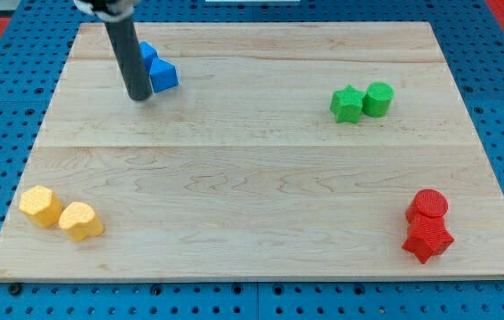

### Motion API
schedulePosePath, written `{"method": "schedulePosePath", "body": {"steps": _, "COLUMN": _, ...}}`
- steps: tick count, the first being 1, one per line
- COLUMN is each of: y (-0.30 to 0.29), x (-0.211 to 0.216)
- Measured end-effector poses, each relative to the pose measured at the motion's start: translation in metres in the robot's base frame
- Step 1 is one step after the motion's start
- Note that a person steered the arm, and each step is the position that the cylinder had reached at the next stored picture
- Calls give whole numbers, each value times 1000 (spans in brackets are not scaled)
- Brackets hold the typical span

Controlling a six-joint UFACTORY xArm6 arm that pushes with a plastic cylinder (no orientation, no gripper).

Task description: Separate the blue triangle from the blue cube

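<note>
Two blue blocks sit together at the view's upper left. The nearer blue block shows clearly; the farther blue block is partly hidden behind the rod, so I cannot tell which is the triangle and which the cube. They touch each other. My tip rests on the board just left of and slightly below the nearer blue block, very close to it or touching it.
A green star and a green cylinder sit together at the upper right. A red cylinder and a red star sit at the lower right. Two yellow blocks sit at the lower left. The wooden board lies on a blue perforated base.
</note>
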State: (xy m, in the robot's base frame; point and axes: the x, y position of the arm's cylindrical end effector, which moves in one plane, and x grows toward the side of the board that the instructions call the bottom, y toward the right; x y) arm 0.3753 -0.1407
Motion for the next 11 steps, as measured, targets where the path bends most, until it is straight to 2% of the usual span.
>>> {"method": "schedulePosePath", "body": {"steps": 1, "y": -40, "x": 2}}
{"method": "schedulePosePath", "body": {"steps": 2, "y": -124, "x": -56}}
{"method": "schedulePosePath", "body": {"steps": 3, "y": -100, "x": -109}}
{"method": "schedulePosePath", "body": {"steps": 4, "y": -30, "x": -114}}
{"method": "schedulePosePath", "body": {"steps": 5, "y": -1, "x": -84}}
{"method": "schedulePosePath", "body": {"steps": 6, "y": 19, "x": -12}}
{"method": "schedulePosePath", "body": {"steps": 7, "y": 86, "x": 5}}
{"method": "schedulePosePath", "body": {"steps": 8, "y": 143, "x": 5}}
{"method": "schedulePosePath", "body": {"steps": 9, "y": 133, "x": 69}}
{"method": "schedulePosePath", "body": {"steps": 10, "y": 224, "x": 82}}
{"method": "schedulePosePath", "body": {"steps": 11, "y": 312, "x": 48}}
